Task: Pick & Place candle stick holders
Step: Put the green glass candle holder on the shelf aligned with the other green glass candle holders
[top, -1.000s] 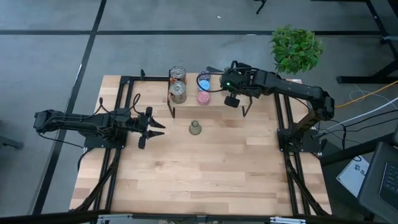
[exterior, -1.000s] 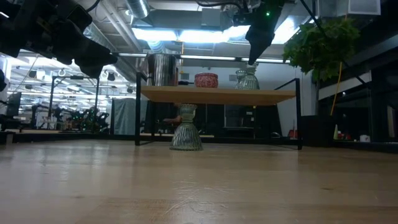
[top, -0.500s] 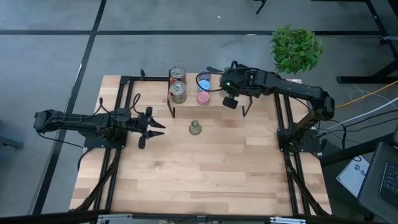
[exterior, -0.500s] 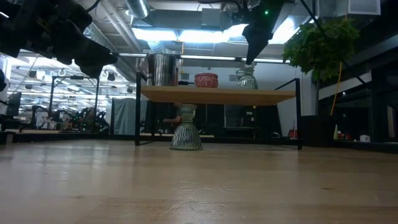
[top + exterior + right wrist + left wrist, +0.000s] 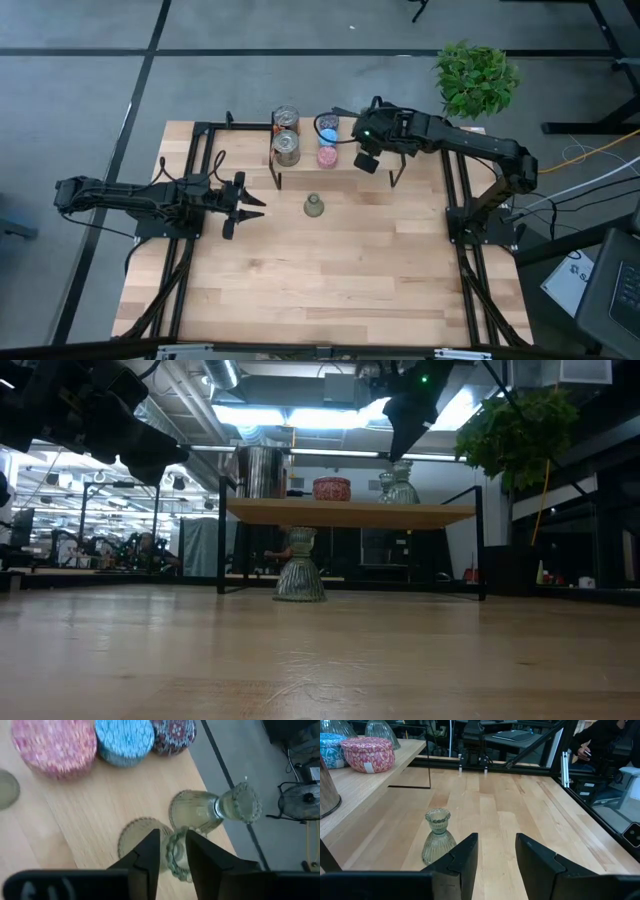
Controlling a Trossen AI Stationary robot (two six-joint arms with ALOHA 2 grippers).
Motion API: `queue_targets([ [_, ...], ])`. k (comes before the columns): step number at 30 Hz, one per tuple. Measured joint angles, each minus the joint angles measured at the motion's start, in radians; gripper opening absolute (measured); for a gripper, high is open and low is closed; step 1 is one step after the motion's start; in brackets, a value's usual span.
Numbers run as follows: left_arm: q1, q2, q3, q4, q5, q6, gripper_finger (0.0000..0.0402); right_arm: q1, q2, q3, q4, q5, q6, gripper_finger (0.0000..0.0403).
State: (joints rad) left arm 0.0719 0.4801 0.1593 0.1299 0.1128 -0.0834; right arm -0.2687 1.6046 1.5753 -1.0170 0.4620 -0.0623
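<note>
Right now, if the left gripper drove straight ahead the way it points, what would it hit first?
Probably nothing: the left gripper points across bare table, with the green vase just off to one side of that line. Depth is hard to judge, so one finger might graze the vase.

a green potted plant [image 5: 477, 75] stands beyond the wooden table's [image 5: 330, 280] far right corner.
</note>
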Motion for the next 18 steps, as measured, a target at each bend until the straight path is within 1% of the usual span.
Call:
queue_targets([
  [3,0.000,0.000,0.000,0.000,0.000,0.000,0.0127,0.006,0.000,0.014,-0.014,-0.027,0.028,0.0107],
  [9,0.000,0.000,0.000,0.000,0.000,0.000,0.0127,0.051,-0.002,0.156,-0.211,-0.045,0.090,0.0108],
  [13,0.000,0.000,0.000,0.000,0.000,0.000,0.0127,0.114,-0.006,0.238,-0.305,-0.045,0.161,0.0108],
  [18,0.000,0.000,0.000,0.000,0.000,0.000,0.0127,0.217,-0.006,0.254,-0.355,-0.047,0.233,0.0108],
])
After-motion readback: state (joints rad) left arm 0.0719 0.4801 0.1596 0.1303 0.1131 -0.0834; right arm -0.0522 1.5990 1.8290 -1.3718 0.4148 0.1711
